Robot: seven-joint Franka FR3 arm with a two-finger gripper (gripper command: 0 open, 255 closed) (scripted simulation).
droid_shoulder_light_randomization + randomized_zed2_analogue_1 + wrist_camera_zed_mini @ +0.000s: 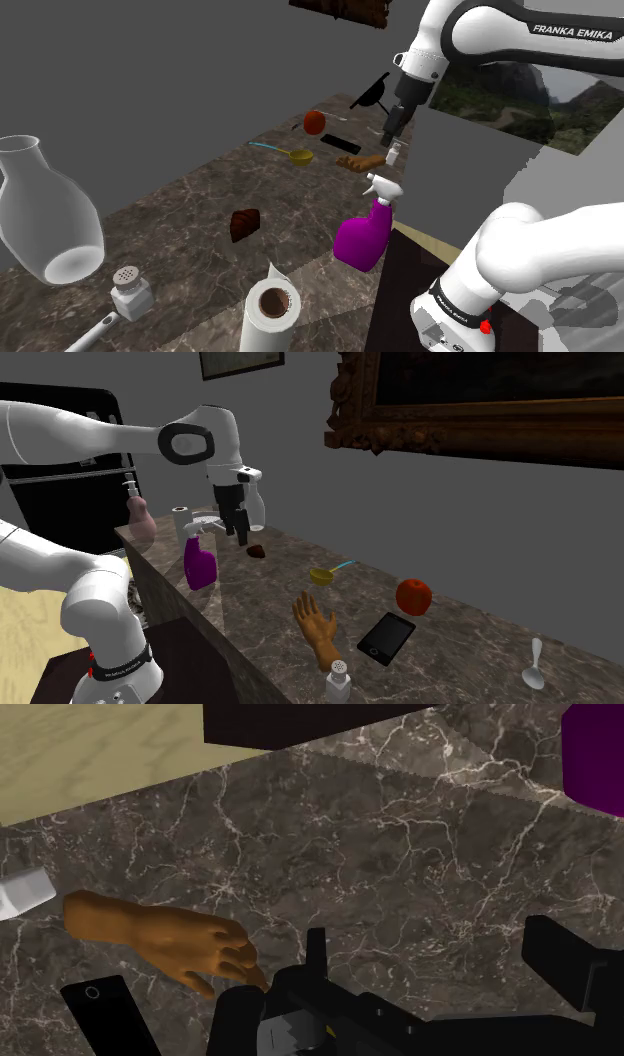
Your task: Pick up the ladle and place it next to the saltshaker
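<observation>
Wooden hand visible; purple bottle (598, 754) cut off near pincer (392, 136).

Domestic room, kitchen-like; dark veined marble surface (190, 230) carrying household goods: paper-towel roll (270, 315); saltshaker (130, 292); purple spray bottle (362, 240); red apple (413, 595); clear vase (45, 215); plain grey walls; ornate carved picture frame (450, 437), upper right of the second exterior view; black appliance front (60, 492), upper left of same.

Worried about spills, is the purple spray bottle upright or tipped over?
Upright: the purple spray bottle stands on its base on the marble countertop, with its white trigger head on top.
</observation>
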